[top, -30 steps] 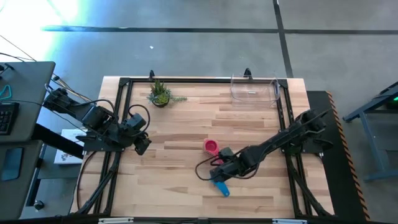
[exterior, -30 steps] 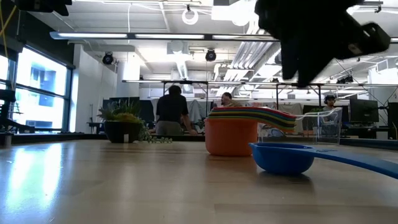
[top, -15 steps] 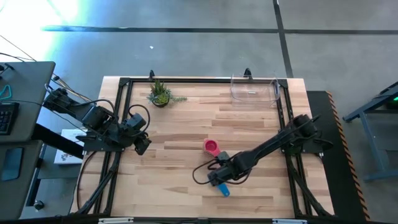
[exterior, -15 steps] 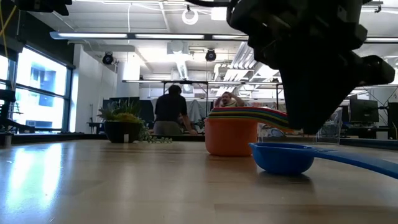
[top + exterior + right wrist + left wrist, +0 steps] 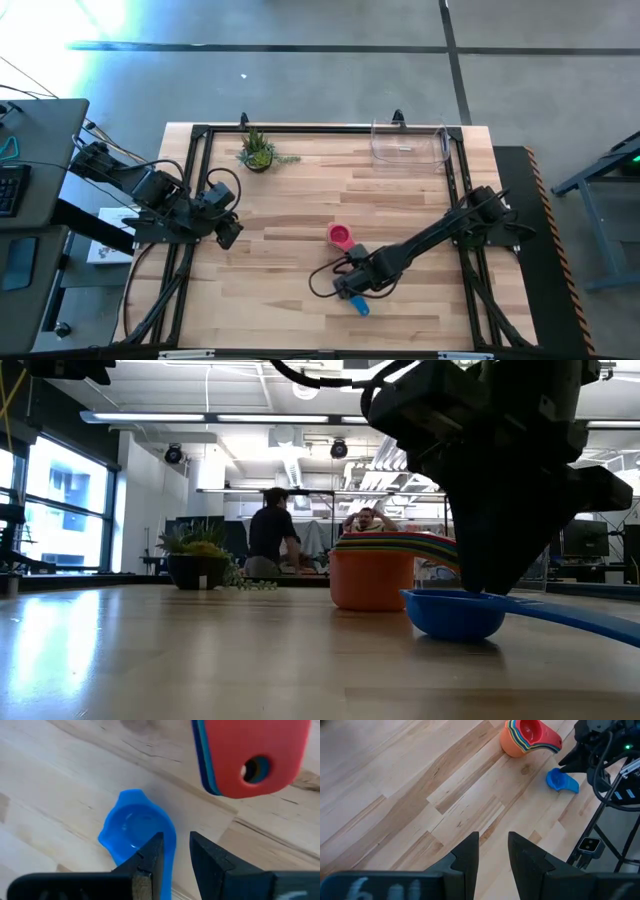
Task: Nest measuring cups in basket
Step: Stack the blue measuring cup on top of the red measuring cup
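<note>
A blue measuring cup [image 5: 132, 832] lies alone on the wooden table near its front edge [image 5: 358, 304], bowl up. The other cups stand nested in one stack [image 5: 340, 237], orange-red outermost [image 5: 372, 575], just behind it. My right gripper [image 5: 176, 865] is low over the blue cup [image 5: 455, 613], narrowly open, its fingers on either side of the handle. The clear basket [image 5: 408, 143] stands at the far right. My left gripper [image 5: 230, 235] waits, open and empty, at the table's left edge. My right gripper points down over the blue cup's handle [image 5: 169, 865] where it joins the bowl, one finger on each side. I cannot tell whether the fingers touch it. The cup rests on the table.
A small potted green plant [image 5: 258, 152] stands at the far left of the table. A black frame runs around the table's edges. People stand in the room beyond the far edge [image 5: 272, 540]. Bare wood lies between the stack and my left arm.
My right gripper has come down over the blue cup. The blue cup and the stack have stayed where they were.
</note>
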